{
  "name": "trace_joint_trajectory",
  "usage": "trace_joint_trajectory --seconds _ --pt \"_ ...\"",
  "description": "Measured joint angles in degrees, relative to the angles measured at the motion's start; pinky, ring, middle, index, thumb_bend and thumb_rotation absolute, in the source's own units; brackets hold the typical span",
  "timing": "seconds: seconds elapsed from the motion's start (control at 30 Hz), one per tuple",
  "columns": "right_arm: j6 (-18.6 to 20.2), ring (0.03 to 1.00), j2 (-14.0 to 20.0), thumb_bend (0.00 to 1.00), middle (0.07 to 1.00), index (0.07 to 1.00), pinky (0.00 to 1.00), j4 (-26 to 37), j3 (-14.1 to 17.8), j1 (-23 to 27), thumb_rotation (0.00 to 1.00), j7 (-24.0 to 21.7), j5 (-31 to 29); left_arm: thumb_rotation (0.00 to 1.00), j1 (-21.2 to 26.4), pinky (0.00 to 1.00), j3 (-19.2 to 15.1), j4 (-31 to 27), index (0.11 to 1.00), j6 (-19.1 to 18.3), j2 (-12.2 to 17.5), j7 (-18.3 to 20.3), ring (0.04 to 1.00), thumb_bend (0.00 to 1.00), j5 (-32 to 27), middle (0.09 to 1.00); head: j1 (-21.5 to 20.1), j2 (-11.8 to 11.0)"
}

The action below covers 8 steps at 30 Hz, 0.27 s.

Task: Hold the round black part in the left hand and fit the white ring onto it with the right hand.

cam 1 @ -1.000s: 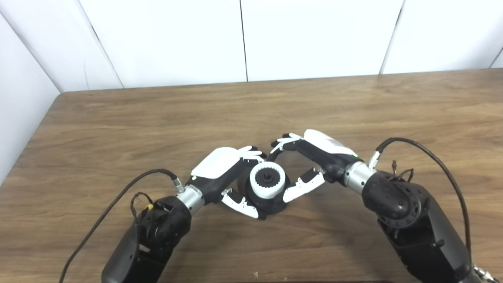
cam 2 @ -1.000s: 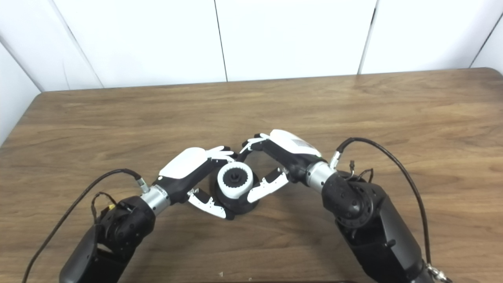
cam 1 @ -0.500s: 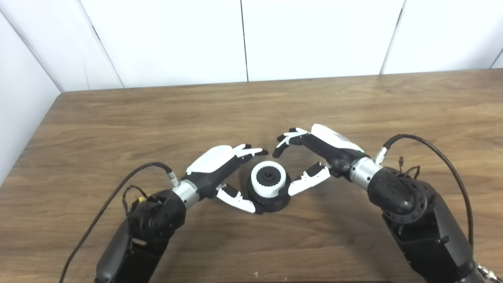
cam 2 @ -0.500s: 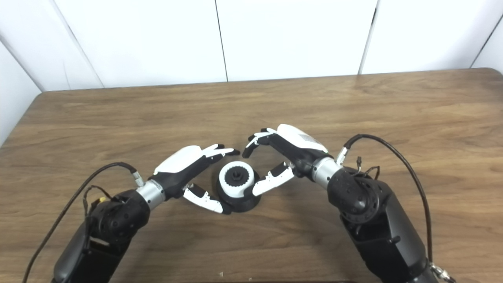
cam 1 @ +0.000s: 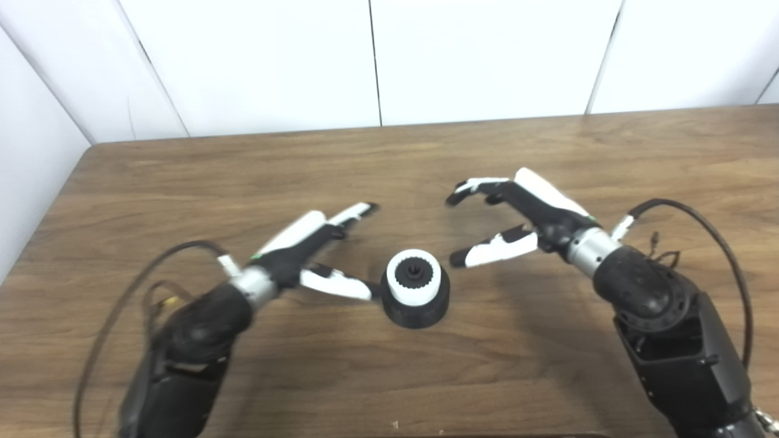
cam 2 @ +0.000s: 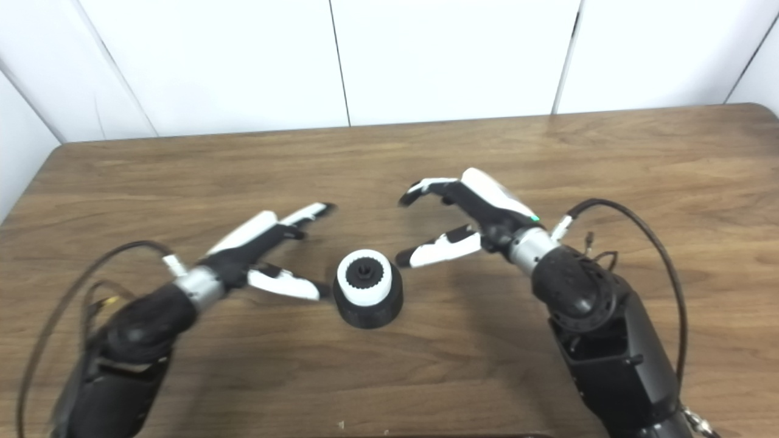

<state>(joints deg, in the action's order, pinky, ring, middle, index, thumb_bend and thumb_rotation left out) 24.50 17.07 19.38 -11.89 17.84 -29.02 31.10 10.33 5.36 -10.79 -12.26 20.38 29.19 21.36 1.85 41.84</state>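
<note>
Standing upright on the counter (cam 1: 548, 377), the black part (cam 1: 416, 306) carries the white ring (cam 1: 414, 281) seated on its top (a dark toothed hub shows through the ring's middle). Neither hand touches it. Left hand (cam 1: 310, 246) hangs to its left, fingers spread and released, thumb tip just beside the part. Right hand (cam 1: 517, 216) sits up and to the right, likewise spread and empty.

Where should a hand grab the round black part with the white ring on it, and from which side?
Grip the round black part around its lower side wall, below the white ring, coming from the side: it stands upright on the table.
</note>
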Motion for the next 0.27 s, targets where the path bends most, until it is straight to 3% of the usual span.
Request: trace_joint_trajectory --seconds 0.1,0.2,0.27 --pt "-1.2 0.903 0.2 0.83 0.915 0.884 0.84 -1.6 2.1 -1.4 0.57 2.4 -1.9 0.82 -1.8 0.90 -3.3 0.3 1.000 1.0 1.0 -3.1 0.967 0.93 -1.3 0.995 -0.3 -0.2" --pt "-1.4 0.906 -0.7 0.72 0.924 0.904 0.84 -4.3 4.9 -3.0 0.74 5.2 -5.0 0.95 -2.4 0.98 -5.8 0.5 1.000 1.8 0.9 -6.1 0.996 0.80 -3.1 1.000 -0.4 -0.4" --pt "-3.2 0.910 -2.0 0.65 0.930 0.912 0.85 -7.1 7.1 -3.7 0.84 7.8 -7.5 0.99 -2.8 1.00 -9.3 0.8 1.000 1.5 -0.2 -7.2 0.999 0.73 -7.4 1.000 -0.5 -0.4"
